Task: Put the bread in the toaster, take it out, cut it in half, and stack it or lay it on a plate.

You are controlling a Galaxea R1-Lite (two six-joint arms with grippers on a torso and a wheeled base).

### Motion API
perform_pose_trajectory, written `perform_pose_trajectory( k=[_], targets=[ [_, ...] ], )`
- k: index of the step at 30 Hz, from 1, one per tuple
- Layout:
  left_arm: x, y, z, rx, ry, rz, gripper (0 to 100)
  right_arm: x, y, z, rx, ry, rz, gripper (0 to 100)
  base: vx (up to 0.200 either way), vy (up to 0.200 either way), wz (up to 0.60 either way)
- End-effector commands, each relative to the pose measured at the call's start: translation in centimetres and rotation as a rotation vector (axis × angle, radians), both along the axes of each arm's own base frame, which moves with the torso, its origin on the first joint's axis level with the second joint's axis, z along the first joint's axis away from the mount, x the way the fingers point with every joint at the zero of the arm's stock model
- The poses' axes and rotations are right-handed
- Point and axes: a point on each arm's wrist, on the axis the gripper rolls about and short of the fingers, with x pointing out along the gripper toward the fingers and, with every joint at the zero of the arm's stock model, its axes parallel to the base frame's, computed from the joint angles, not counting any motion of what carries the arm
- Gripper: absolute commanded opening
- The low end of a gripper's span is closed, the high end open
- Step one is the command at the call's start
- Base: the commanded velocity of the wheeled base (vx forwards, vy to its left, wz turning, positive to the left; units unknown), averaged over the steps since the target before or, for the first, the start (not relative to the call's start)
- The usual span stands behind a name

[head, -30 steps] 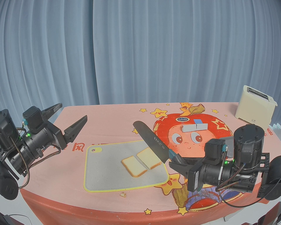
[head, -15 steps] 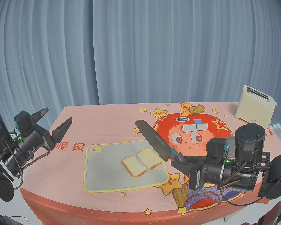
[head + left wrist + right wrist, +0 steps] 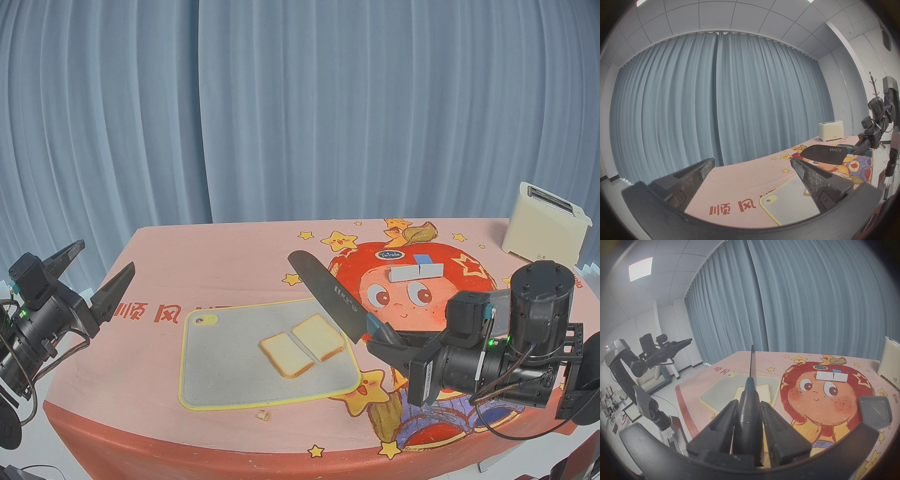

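Bread (image 3: 286, 354) is lying in two halves side by side on the cutting board (image 3: 225, 362), their cut edges nearly touching, near the board's right end – neither half has shifted over the last second.

The left gripper (image 3: 103, 259) is pulling back off the worktop (image 3: 206, 262). A second ago it was hanging over the far left corner, close to the board. Now it is sitting out beyond the left edge, well apart from the board, its jaws spread wide the whole time and holding nothing.

The right gripper (image 3: 381, 340) is easing back to the right, its jaws clamped on the handle of the knife (image 3: 328, 294). The blade is pointing up and away to the left, raised above the worktop. Earlier its lower end was overlapping the right half of the bread; now it is showing just beside the board's right edge and clear of that half.

A toaster (image 3: 545, 231) is standing at the far right corner, well apart from the board. Two small grey blocks (image 3: 415, 270) with a blue piece above them are lying on the cartoon face printed on the cloth – between the knife and the toaster. A crumb (image 3: 263, 414) is resting just in front of the board. A blue curtain (image 3: 300, 106) is hanging behind.
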Motion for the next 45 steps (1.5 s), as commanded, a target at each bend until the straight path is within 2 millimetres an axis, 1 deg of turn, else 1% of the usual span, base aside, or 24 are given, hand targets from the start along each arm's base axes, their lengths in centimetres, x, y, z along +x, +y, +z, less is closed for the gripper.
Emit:
perform_pose_trajectory(
  k=[1, 2, 3, 5, 12, 21, 24, 26, 29, 30, 31, 39, 45],
  targets=[
    [-1.9, 0.2, 0.0, -0.006, -0.027, -0.007, 100, -0.2, 0.0, 0.2, 0.005, -0.006, 0.007, 0, 0.0, 0.0, 0.0],
    [-1.9, 0.2, 0.0, -0.005, -0.027, -0.007, 100, -0.2, 0.0, 0.2, 0.005, -0.006, 0.007, 0, 0.0, 0.0, 0.0],
    [-2.7, 0.3, -0.2, -0.006, -0.033, -0.004, 100, -0.3, -0.1, 0.3, 0.007, -0.008, 0.007, 0, 0.0, 0.0, 0.0],
    [-3.2, 0.4, -0.5, -0.006, -0.032, -0.002, 100, -0.3, -0.1, 0.4, 0.012, -0.012, 0.007, 0, 0.0, 0.0, 0.0],
    [-4.4, 0.5, -1.2, -0.006, -0.027, 0.007, 100, -0.5, -0.4, 0.9, 0.027, -0.025, 0.007, 0, 0.0, 0.0, 0.0],
    [-6.3, 0.8, -2.1, -0.006, -0.03, 0.026, 100, -0.5, -0.4, 0.9, 0.027, -0.025, 0.004, 0, 0.0, 0.0, 0.0],
    [-7.3, 1.0, -2.7, -0.007, -0.032, 0.032, 100, -0.5, -0.4, 0.9, 0.026, -0.024, 0.005, 0, 0.0, 0.0, 0.0],
    [-7.5, 1.0, -2.7, -0.009, -0.034, 0.032, 100, -0.5, -0.4, 0.9, 0.025, -0.023, 0.005, 0, 0.0, 0.0, 0.0],
    [-8.7, 1.1, -2.7, -0.01, -0.048, 0.035, 100, -0.5, -0.3, 0.7, 0.021, -0.02, 0.007, 0, 0.0, 0.0, 0.0],
    [-8.7, 1.1, -2.6, -0.01, -0.05, 0.036, 100, -0.5, -0.3, 0.7, 0.02, -0.021, 0.008, 0, 0.0, 0.0, 0.0],
    [-9.5, 1.2, -3.0, -0.008, -0.038, 0.035, 100, -0.5, -0.3, 0.7, 0.02, -0.021, 0.008, 0, 0.0, 0.0, 0.0],
    [-12.3, 1.6, -3.4, -0.006, 0.001, 0.053, 100, -0.5, -0.4, 0.8, 0.024, -0.022, 0.007, 0, 0.0, 0.0, 0.0],
    [-13.3, 1.7, -3.1, -0.004, 0.018, 0.053, 100, -0.5, -0.4, 0.8, 0.024, -0.022, 0.007, 0, 0.0, 0.0, 0.0]
  ],
)
